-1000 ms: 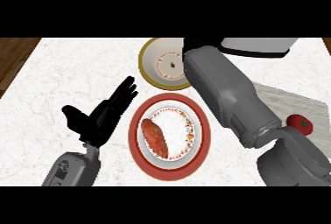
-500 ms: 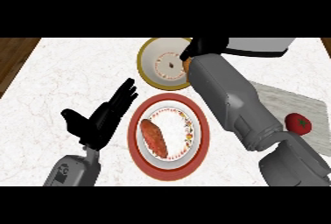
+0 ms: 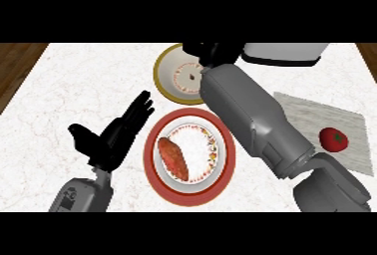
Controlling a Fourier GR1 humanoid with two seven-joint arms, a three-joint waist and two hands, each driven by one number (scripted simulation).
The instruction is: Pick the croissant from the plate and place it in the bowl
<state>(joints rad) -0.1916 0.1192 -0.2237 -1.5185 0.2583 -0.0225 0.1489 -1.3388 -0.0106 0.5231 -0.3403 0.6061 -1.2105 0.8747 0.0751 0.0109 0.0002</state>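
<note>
A brown croissant (image 3: 174, 153) lies left of centre on the white-centred, red-rimmed plate (image 3: 190, 195) in the middle of the counter. Behind it stands the yellow-rimmed bowl (image 3: 179, 75), with a small dark dot at its middle. My right forearm crosses over the plate's right side and the bowl's right edge. The right hand (image 3: 212, 51) shows at the bowl's far right rim, partly hidden by the wrist. It holds nothing that I can see. My left hand (image 3: 116, 134) rests open left of the plate, fingers straight and pointing up.
A red tomato (image 3: 333, 139) sits on a grey board (image 3: 324, 117) at the right. A pale grey appliance (image 3: 285, 52) stands at the back right. Wooden floor shows beyond the counter's far corners.
My right forearm has swung a little left and nearer the front. The croissant and the left hand have not moved.
</note>
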